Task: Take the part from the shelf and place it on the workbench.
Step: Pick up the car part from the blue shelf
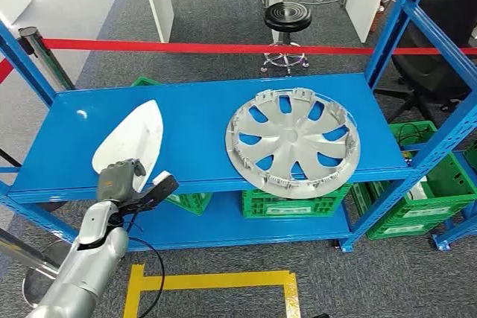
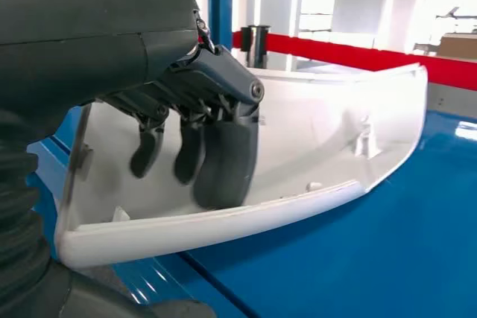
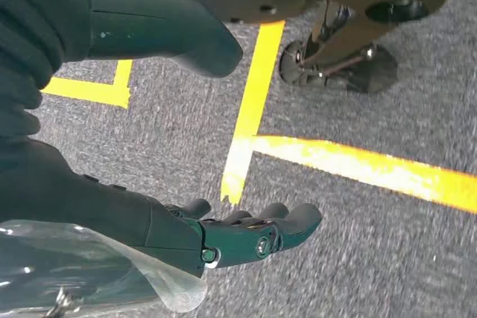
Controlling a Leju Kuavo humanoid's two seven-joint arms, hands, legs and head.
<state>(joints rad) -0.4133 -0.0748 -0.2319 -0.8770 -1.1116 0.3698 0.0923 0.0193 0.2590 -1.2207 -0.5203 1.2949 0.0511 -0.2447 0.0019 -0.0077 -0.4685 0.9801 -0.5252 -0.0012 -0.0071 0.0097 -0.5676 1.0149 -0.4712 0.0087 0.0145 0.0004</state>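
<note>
A white, hollow shell-shaped part [image 1: 132, 139] lies at the left of the blue shelf's top board [image 1: 197, 121], its near end at the front edge. My left hand [image 1: 121, 180] is at that near end. In the left wrist view its dark fingers [image 2: 225, 161] curl down into the hollow of the white part [image 2: 326, 147], while in the head view the thumb sticks out to the right, apart from the part. Whether the fingers touch the part is unclear. My right hand [image 3: 225, 236] hangs over the grey floor with fingers stretched out and nothing in it.
A silver wheel cover [image 1: 292, 141] lies on the right half of the same board. Green crates [image 1: 433, 199] stand under the shelf. Blue uprights [image 1: 393, 31] frame the right side. Red barrier tape [image 1: 225, 48] and a black stool [image 1: 288, 16] are behind. Yellow floor tape [image 1: 214, 282] marks the carpet.
</note>
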